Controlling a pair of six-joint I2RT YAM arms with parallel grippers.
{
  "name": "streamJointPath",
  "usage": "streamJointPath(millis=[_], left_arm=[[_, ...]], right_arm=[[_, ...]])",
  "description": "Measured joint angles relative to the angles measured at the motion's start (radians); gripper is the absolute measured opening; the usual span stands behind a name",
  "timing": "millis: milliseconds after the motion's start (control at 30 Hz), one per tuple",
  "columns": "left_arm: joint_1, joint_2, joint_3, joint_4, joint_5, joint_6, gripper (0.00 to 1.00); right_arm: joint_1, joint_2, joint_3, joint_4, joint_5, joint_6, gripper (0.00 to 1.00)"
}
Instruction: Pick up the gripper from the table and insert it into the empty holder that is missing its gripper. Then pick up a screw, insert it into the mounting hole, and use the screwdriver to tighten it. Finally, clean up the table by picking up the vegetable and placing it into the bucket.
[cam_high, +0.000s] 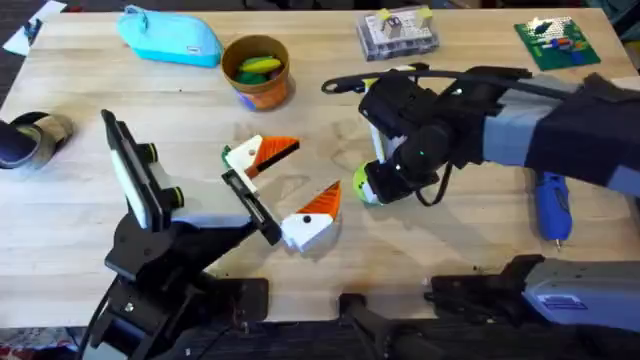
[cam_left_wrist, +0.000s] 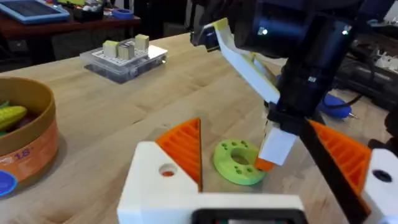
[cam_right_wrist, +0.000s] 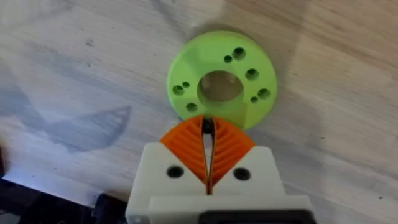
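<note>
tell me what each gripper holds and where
Left gripper open, holding nothing. Right gripper: pads shut at the edge of the flat green holed disc; any hold cannot be told.

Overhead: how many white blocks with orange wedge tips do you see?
2. One block sits mid-table, nearer the bucket; the other block is closer to the front edge, a black rail between them. More may hide under the right arm.

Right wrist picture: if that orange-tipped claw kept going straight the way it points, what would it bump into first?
The right gripper points down at the green disc lying on the table. Its jaws look shut, tips at the disc's near rim, so it would likely meet that rim first; the remaining gap is unclear.
</note>
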Motion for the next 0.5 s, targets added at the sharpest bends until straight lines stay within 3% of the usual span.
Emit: streamJointPath(millis=[333, 500], left_arm=[[0.000, 0.000, 0.000, 0.000, 0.000, 0.000, 0.990], [0.000, 0.000, 0.000, 0.000, 0.000, 0.000, 0.990]], right_arm=[[0.001, 0.008, 0.008, -0.009, -0.005, 0.002, 0.007], [0.001, 0.023, 0.056, -0.098, -0.004, -0.006, 0.006]])
